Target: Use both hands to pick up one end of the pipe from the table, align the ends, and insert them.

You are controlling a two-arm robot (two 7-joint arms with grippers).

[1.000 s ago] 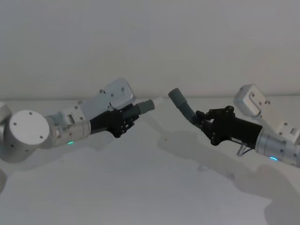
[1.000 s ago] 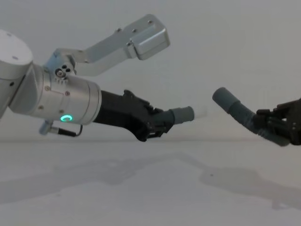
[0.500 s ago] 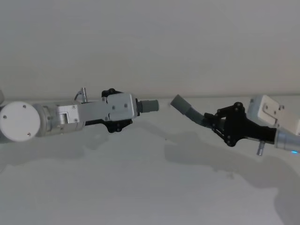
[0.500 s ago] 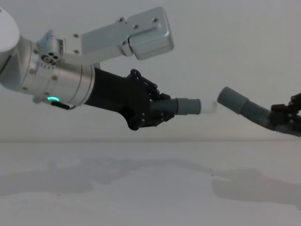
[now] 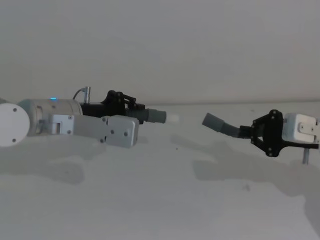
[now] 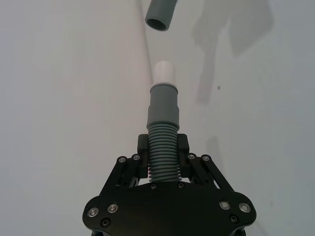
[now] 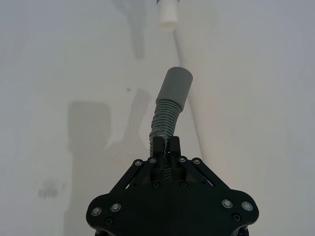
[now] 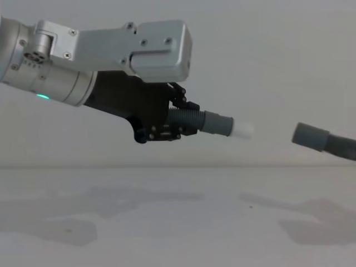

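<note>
White table point(image 5: 150, 200) with faint grey smudges and soft shadows spreads across the scene, with a plain pale wall point(image 5: 160, 45) behind it.

At the far left, the silver left arm point(image 8: 61, 83) reaches in above the table, a small green light point(image 8: 41, 96) glowing on its barrel. At its end, the black left gripper point(image 8: 183, 125) is clamped on the ribbed body of the shorter hose piece point(image 8: 192, 119). This piece is held well clear of the table and lies almost level. Its smooth grey collar and narrow white tip point(image 8: 242, 129) point toward the robot's right.

A clear gap of air comes next. Across it, the open grey cuff point(image 8: 310, 136) of the longer hose piece point(image 5: 227, 128) faces the white tip. The two ends are apart, not touching. In the head view the cuff sits a little lower than the tip.

The longer piece slopes down and away to the right, bending slightly along its ribs. The black right gripper point(image 5: 254, 131) has its fingers pinched tight on the ribbed section, also well above the table. The right arm point(image 5: 302, 127) extends off the right edge.
</note>
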